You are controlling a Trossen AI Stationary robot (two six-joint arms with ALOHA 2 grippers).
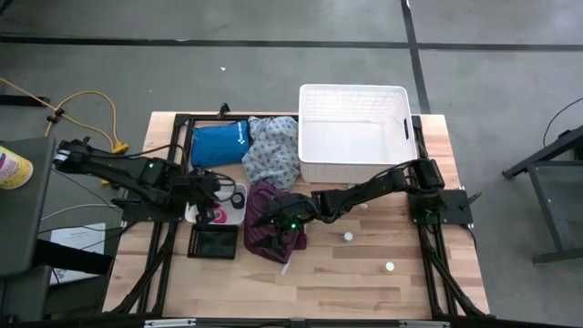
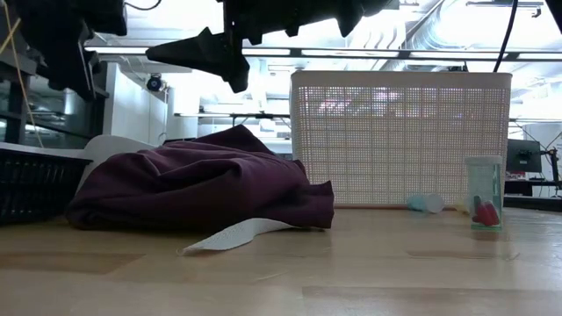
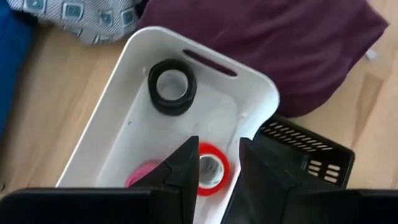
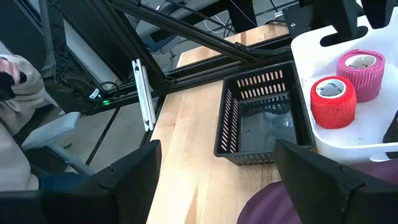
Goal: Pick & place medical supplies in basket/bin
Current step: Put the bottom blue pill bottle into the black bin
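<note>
A small white tray (image 3: 118, 118) holds a black roll (image 3: 172, 87), a red roll (image 4: 333, 102) and a pink roll (image 4: 361, 73), all standing on end. My left gripper (image 3: 219, 149) hovers open above the red roll without touching it. My right gripper (image 4: 217, 149) stands wide open over the maroon garment (image 1: 273, 228), which lies crumpled on the table. A grey-patterned garment (image 1: 273, 150) lies against the large white basket (image 1: 353, 132). A black mesh crate (image 4: 264, 118) stands beside the tray. A vial (image 2: 484, 193) stands upright on the table.
A blue pouch (image 1: 219, 144) lies at the far left, beside the grey-patterned garment. Two small white round pieces (image 1: 347, 236) (image 1: 390, 267) lie on the bare wood at the near right. A white paper strip (image 2: 233, 235) sticks out from under the maroon garment. A person sits beyond the table's near side.
</note>
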